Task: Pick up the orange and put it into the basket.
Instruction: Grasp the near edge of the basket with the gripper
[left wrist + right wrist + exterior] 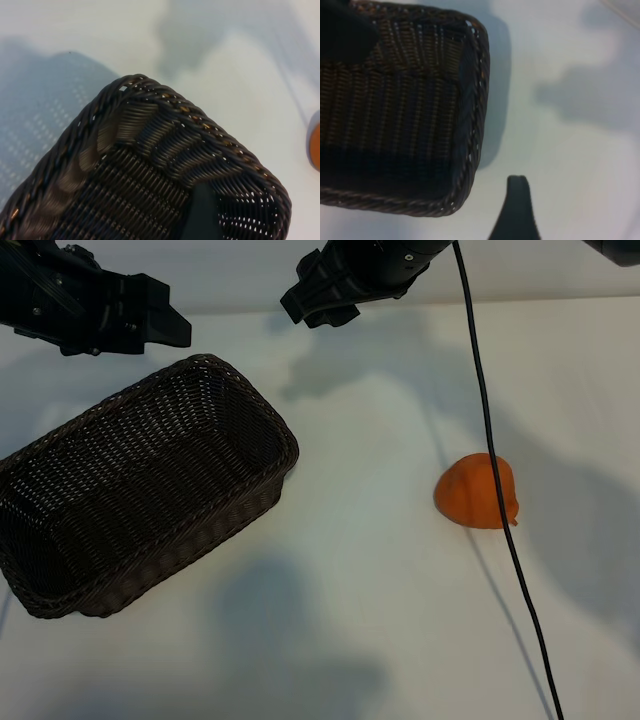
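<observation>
A dark woven basket [140, 485] lies nearest the camera, empty, on the white worktop [350, 620]. The orange [477, 491] sits on the worktop, well apart from the basket, with a black cable [490, 440] running across it. The left pincer [150, 325] hangs above the basket's far rim, released. The right pincer [320, 302] hangs farther along, released too.

Left wrist view: the basket's corner [165, 150].

Right wrist view: one fingertip [517, 210] beside the basket [400, 120].
</observation>
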Robot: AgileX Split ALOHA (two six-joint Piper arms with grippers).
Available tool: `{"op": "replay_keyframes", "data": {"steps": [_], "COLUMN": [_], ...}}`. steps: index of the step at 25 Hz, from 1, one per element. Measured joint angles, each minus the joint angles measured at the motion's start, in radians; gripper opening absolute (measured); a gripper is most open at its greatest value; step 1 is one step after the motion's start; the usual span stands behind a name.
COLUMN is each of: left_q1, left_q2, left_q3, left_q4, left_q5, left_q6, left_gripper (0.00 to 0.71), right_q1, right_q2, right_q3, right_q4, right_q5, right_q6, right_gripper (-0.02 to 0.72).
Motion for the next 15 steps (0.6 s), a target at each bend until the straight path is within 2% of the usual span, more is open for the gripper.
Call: {"op": "replay_keyframes", "data": {"steps": [8,10,15], "left_q1": [0.0,0.0,0.0], "left_q2": [0.0,-0.001,-0.034], "left_q3": [0.0,0.0,0.0], "left_q4": [-0.001,-0.001,0.023], "left_q5": [-0.003,0.02,0.102], "left_q6": [-0.001,-0.002,-0.026], "left_gripper": [0.588,0.588,0.588], "right_q1": [0.0,0.0,0.0], "right_q2": [0.0,0.0,0.0], "right_q3": [0.0,0.0,0.0], "right_q4": [0.002,-0.009,-0.086], "right_q5": [0.009,0.035,0.133], "right_q6": [0.008,0.008,0.004], "right_gripper": [0.559,0.559,0.559]}}
